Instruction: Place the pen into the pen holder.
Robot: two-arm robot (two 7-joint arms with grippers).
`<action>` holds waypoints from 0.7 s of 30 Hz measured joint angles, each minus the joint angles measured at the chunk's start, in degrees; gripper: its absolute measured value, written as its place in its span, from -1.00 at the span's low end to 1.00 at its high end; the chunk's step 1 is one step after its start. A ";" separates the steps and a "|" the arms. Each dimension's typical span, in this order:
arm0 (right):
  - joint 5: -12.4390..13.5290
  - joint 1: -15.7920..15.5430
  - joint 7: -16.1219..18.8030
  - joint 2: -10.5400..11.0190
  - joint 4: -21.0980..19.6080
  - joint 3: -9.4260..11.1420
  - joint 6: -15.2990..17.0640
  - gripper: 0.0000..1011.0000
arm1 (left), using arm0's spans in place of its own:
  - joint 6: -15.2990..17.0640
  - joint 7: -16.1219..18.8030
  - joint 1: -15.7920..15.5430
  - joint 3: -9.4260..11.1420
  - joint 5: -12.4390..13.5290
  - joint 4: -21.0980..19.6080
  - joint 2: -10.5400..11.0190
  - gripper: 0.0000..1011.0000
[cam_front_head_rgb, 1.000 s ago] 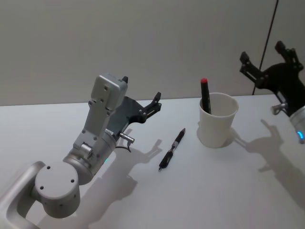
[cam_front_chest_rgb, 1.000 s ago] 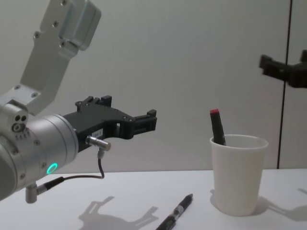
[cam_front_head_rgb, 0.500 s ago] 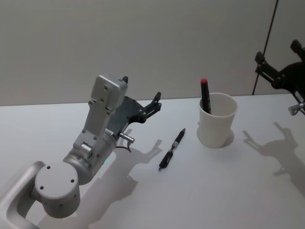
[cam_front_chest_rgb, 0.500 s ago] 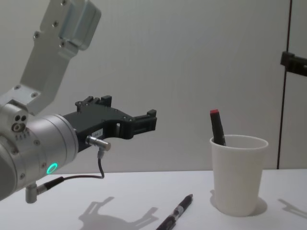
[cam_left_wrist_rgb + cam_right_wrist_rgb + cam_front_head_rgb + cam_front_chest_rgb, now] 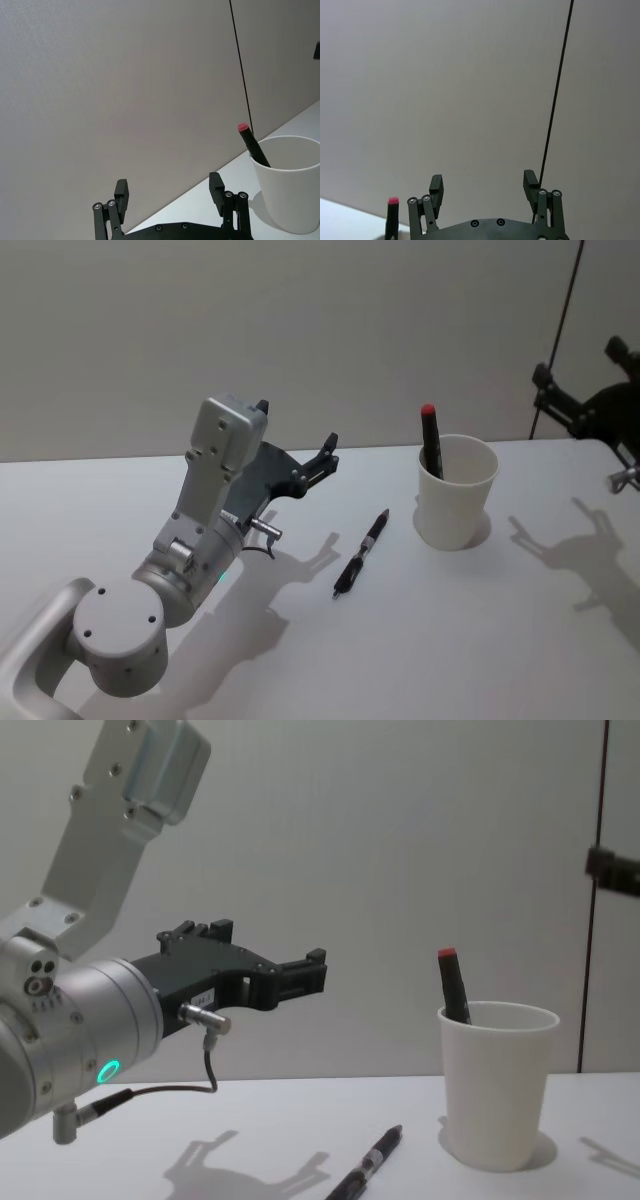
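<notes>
Left gripper, fingers spread wide and empty, is held above the white table, just left of the pen, which lies flat between it and the pen holder. A red-capped marker is seen standing inside the holder. Right gripper, likewise wide and empty, is held high at the table's far right, backed by a plain grey wall.

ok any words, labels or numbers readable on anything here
No text can be read in these views.
Pale sticker on the body of the left pincer: too small to read.
Pen holder: plain white, no print.
Pen lying on the table: pale bands on the barrel, nothing legible.
Red-capped pen in the holder: no visible marking.
</notes>
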 joint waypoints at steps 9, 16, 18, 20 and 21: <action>-1.97 -1.39 1.50 0.85 1.39 -0.17 2.44 0.98 | 0.00 0.00 0.00 0.00 0.00 0.00 0.00 0.98; -3.04 -2.77 2.56 1.73 2.41 -0.04 4.15 0.98 | 0.00 0.00 0.00 0.00 0.00 0.00 0.00 0.98; -3.28 -3.12 2.78 1.96 2.66 0.00 4.54 0.98 | 0.00 0.00 0.00 0.00 0.00 0.00 0.00 0.98; -3.43 -3.31 2.91 2.08 2.80 0.02 4.79 0.98 | 0.00 0.00 0.00 0.00 0.00 0.00 0.00 0.98; -3.49 -3.41 2.97 2.14 2.86 0.03 4.88 0.98 | 0.00 0.00 0.00 0.00 0.00 0.00 0.00 0.98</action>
